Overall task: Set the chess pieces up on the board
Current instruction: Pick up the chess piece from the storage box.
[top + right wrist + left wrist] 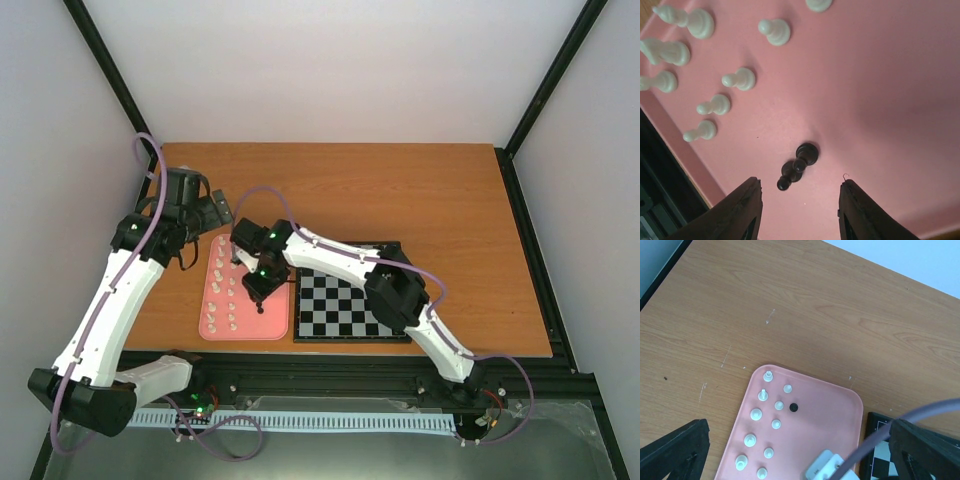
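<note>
Hovering part-open above a black chess piece (799, 165) standing on the pink tray (890, 100) beside the board (345, 305), the right jaws hold nothing. They probably need to descend, straddle it and close. The left jaws gape wide.

Your left end effector (797, 429) hangs with its jaws spread wide, its arm folded up along the left side. Your right end effector (801, 184) points down with its jaws partly parted, its arm stretched out leftward.

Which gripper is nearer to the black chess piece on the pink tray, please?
Right. The right gripper is low over the tray, black piece just ahead; the left gripper hangs high near the tray's far end.
</note>
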